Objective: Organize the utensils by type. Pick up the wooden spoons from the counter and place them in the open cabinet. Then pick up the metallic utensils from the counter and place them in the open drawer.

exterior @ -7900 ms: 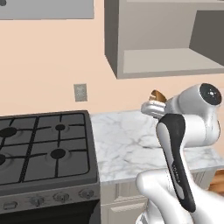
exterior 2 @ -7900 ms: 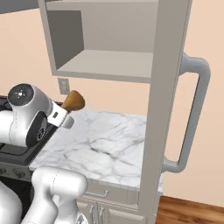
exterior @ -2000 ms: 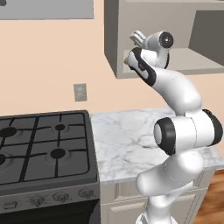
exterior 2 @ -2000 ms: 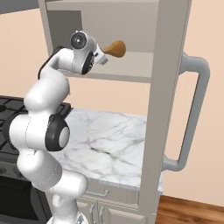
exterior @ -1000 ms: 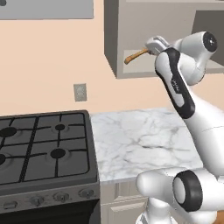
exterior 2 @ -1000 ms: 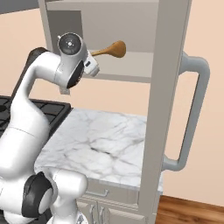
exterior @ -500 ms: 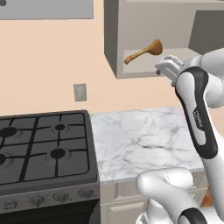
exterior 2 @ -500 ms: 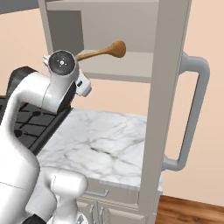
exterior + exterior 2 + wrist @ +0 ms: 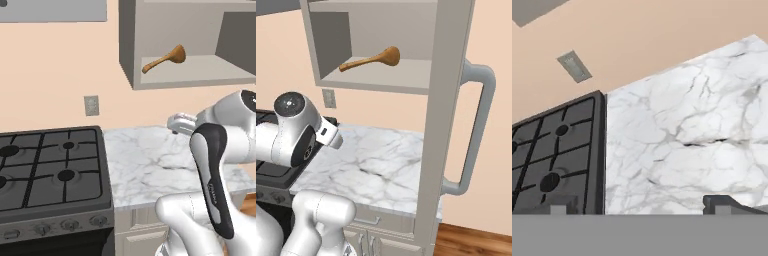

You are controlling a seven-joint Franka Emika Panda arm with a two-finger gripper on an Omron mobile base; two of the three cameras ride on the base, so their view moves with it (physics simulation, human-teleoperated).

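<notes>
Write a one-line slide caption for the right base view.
Wooden spoon rests in the open cabinet above the marble counter.

There was one wooden spoon (image 9: 164, 60) on the open cabinet's (image 9: 200, 75) shelf, one stove (image 9: 50, 170), one wall outlet (image 9: 91, 105), one counter (image 9: 150, 165).

The counter (image 9: 150, 165) lies bare and open from the stove (image 9: 47, 170) edge across to its right end. In the cabinet (image 9: 406, 80), the wooden spoon (image 9: 373, 60) takes the shelf's left part; the right stays free.
</notes>
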